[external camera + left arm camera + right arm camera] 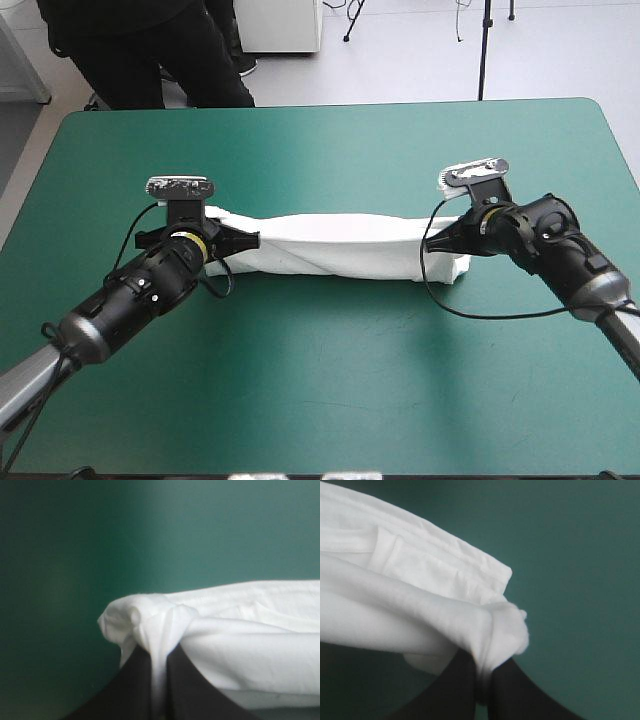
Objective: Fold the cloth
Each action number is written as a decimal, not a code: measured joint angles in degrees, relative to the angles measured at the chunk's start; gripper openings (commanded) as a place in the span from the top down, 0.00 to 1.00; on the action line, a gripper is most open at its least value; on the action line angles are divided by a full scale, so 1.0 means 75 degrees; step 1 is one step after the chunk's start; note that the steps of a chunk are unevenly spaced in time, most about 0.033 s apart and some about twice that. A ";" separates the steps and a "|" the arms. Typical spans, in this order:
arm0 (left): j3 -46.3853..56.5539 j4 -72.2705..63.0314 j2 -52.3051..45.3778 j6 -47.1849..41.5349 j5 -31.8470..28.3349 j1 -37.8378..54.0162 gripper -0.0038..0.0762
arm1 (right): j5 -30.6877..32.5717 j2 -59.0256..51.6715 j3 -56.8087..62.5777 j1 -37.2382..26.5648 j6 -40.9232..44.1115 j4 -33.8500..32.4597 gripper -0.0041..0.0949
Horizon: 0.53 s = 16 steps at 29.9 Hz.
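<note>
Clamps left gripper (pixel 159 655) on a bunched fold at one end of T-shirt (pixel 340 243), tips all but together. Clamps right gripper (pixel 484 676) likewise on a wad at the other end. Spans between both as a long rolled band, mid-table. Hides most of right gripper behind its wrist in high view. Runs off both wrist views; sleeves, hem not made out. Resting on teal-green table (pixel 320 380) or just above: cannot tell.

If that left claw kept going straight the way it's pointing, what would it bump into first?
The left gripper is shut on the white short-sleeved T-shirt, so that bunched cloth comes first. Beyond it only the teal-green table cover shows, probably free, though depth is unclear.
</note>
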 measured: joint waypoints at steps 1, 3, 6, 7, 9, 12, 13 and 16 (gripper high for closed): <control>-0.0064 0.0039 0.0194 -0.0027 -0.0195 0.0142 0.96 | -0.0132 0.0105 0.0000 -0.0039 0.0001 -0.0019 0.98; -0.0194 0.0070 0.0543 -0.0052 -0.0531 0.0380 0.96 | -0.0426 0.0378 0.0000 -0.0140 0.0025 -0.0029 0.98; -0.0376 0.0088 0.1088 -0.0074 -0.0956 0.0663 0.96 | -0.0809 0.0797 0.0000 -0.0221 0.0032 -0.0038 0.98; -0.0434 0.0095 0.1280 -0.0076 -0.1092 0.0739 0.96 | -0.0896 0.0910 0.0000 -0.0221 0.0032 -0.0038 0.98; -0.0505 0.0137 0.1639 -0.0076 -0.1350 0.0823 0.96 | -0.1073 0.1174 0.0000 -0.0221 0.0032 -0.0038 0.98; -0.0513 0.0211 0.2092 -0.0076 -0.1638 0.0871 0.96 | -0.1230 0.1534 -0.0023 -0.0221 0.0032 -0.0009 0.97; -0.0513 0.0229 0.2241 -0.0076 -0.1716 0.0871 0.96 | -0.1230 0.1659 -0.0065 -0.0221 0.0032 0.0019 0.97; -0.0513 0.0258 0.2621 -0.0076 -0.1876 0.0871 0.96 | -0.1210 0.2011 -0.0242 -0.0221 0.0008 0.0118 0.90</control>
